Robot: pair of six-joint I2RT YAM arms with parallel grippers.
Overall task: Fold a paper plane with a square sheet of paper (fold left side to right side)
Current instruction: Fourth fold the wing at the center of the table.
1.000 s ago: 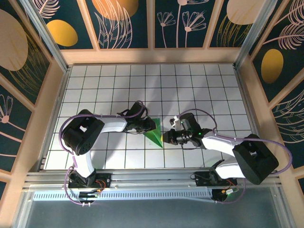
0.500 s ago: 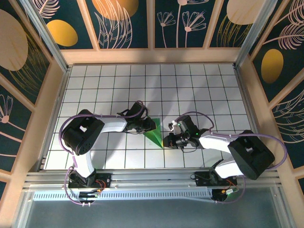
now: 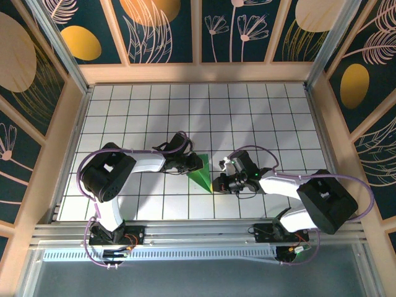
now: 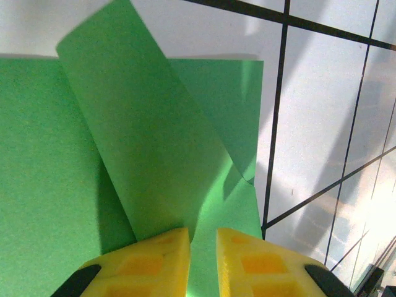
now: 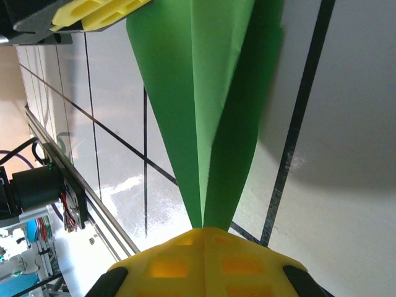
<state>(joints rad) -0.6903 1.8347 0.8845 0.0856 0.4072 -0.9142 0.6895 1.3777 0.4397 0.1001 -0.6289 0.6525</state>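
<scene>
The walls [image 3: 260, 31] are dark blue. They have big orange blobs and thin pale leaves and flowers drawn on them, and light wood strips run between them. The worktop [image 3: 154, 105] is flat, shiny and white, cut into squares by thin dark lines. A grey metal rail [image 3: 185, 235] runs along its near edge.

The left arm [image 3: 142, 163] and the right arm [image 3: 284, 185] are white and black, with fat round joints and purple wires looping over them. Both reach in toward the middle.

Between them is the paper plane [image 3: 200, 174]. It is thin, smooth, bright green paper, folded into a long pointy shape. Its wide end is farther away and its sharp tip points toward the near edge. The left wrist view shows one flap [image 4: 142, 142] curling up off the flat part in a soft bend. The right wrist view shows a straight crease [image 5: 198, 124] running down the middle to the tip.

The left claw [image 3: 189, 164] has chunky yellow fingers [image 4: 154, 260] with square dents. They are almost together and rest on the green paper at the left side of its wide end. The right claw [image 3: 217, 184] is clenched tight on the tip of the paper plane.

A second ago the right arm sat a little farther from the near edge and its claw was not fully squeezed. The paper and the left arm have not moved.
</scene>
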